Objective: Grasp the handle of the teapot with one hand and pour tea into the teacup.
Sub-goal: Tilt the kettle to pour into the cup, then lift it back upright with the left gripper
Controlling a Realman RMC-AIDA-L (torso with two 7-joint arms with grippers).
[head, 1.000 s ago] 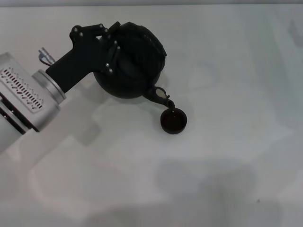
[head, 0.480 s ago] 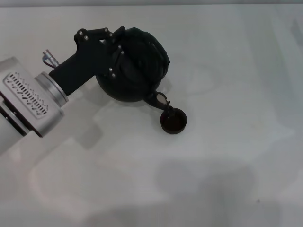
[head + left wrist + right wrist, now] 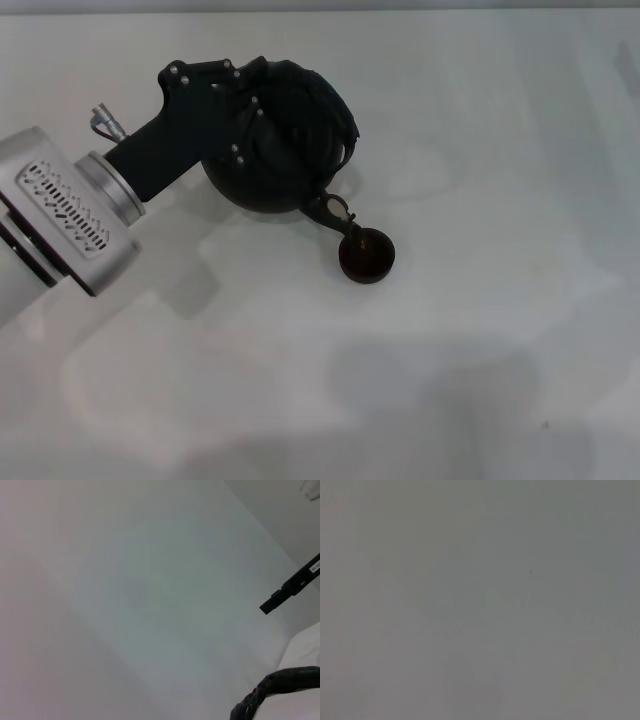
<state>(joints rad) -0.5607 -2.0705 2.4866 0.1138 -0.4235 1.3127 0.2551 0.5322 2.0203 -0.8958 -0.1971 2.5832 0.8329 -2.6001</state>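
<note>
The left tool (image 3: 245, 110) is clenched on the handle (image 3: 300, 100) of the teapot (image 3: 285, 140), tipped with its spout over the teacup (image 3: 365, 255) on the worktop (image 3: 480, 350). The pot looks heavy and rigid; a grip at the handle's thick top suits it. The cup looks light and easily nudged.

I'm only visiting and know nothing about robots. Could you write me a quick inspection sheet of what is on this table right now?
Surface: plain white table, bare apart from the job's things.
Job's things: black teapot tilted, spout over the small dark teacup; handle arches over the pot.
Clutter: nothing seen.
Grippers: left gripper at the teapot's handle, carrying the pot; right gripper not in view.
Cables: nothing seen.
Surroundings: a black labelled bar and pale walls seen beyond the table.
</note>
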